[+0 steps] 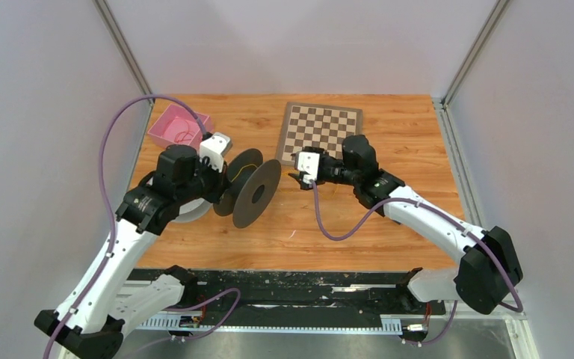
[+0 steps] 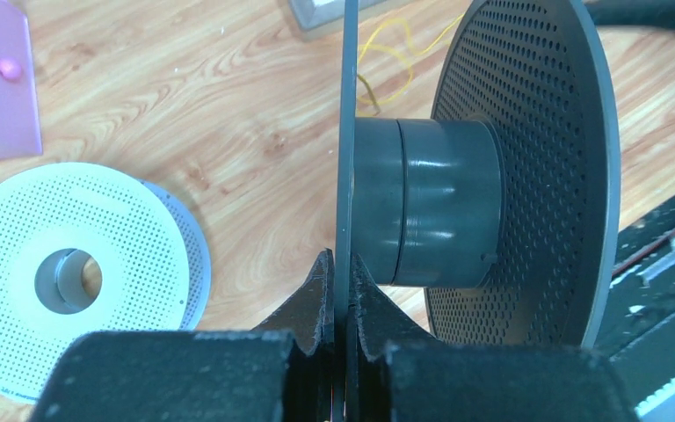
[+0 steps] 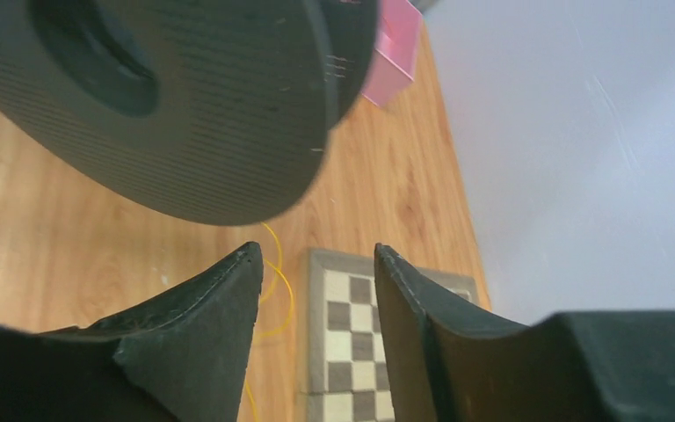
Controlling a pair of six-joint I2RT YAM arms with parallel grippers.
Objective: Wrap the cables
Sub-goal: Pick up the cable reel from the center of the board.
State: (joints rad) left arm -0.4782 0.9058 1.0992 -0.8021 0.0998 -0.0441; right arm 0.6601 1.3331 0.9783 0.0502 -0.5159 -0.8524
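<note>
Holding flange of dark grey perforated spool (image 2: pixel 527 176), left gripper (image 2: pixel 336 264) clenched; right gripper (image 3: pixel 316 251), released, should pinch thin yellow cable (image 3: pixel 292 303) beside spool.

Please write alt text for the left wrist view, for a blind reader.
The left gripper is shut on the thin flange of an upright dark grey spool. A white perforated spool lies flat on the wooden table at left; yellow cable loops behind.
</note>
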